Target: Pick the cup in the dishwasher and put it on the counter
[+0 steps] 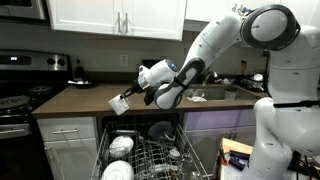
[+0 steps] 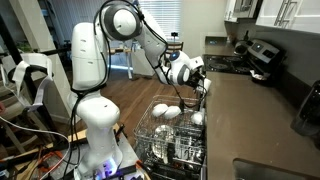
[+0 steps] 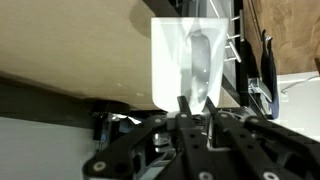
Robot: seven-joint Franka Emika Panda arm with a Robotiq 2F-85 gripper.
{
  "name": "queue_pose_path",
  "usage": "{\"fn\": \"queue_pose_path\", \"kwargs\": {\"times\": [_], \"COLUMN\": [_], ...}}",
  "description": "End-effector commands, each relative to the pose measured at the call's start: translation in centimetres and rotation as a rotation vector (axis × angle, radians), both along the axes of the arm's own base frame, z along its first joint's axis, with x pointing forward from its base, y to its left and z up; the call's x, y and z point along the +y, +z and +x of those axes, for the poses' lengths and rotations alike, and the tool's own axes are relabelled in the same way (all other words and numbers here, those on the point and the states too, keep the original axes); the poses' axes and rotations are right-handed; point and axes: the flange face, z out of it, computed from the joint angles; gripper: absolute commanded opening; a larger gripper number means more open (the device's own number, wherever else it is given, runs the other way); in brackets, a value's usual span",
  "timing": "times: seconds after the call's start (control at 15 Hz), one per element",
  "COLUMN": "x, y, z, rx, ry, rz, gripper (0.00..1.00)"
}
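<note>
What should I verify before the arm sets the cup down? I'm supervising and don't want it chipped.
1. Grip: the gripper is shut on the cup: ok.
2. Cup raised clear of the dishwasher: ok.
3. Cup fully over the counter: cannot tell; in an exterior view it hangs near the front edge.
4. Counter patch next to the cup looks bare: ok.
5. Cup upright: no; it looks tilted in an exterior view.
</note>
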Motion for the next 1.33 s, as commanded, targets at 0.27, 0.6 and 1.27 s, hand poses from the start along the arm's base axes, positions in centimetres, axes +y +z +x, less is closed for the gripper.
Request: {"fn": "queue_pose_path", "kwargs": {"times": [0.27,0.6,1.27], "x": [-0.8,-1.1,-1.7], "y": [1.6,2.4,4.4], "z": [1.2,1.5,3.4], "rx": [-0.042,-0.059,-0.117], "ry": [-0.031,-0.047,-0.098], "rz": [-0.004,0.003,-0.015], "gripper": [0.06,0.06,0.05]}}
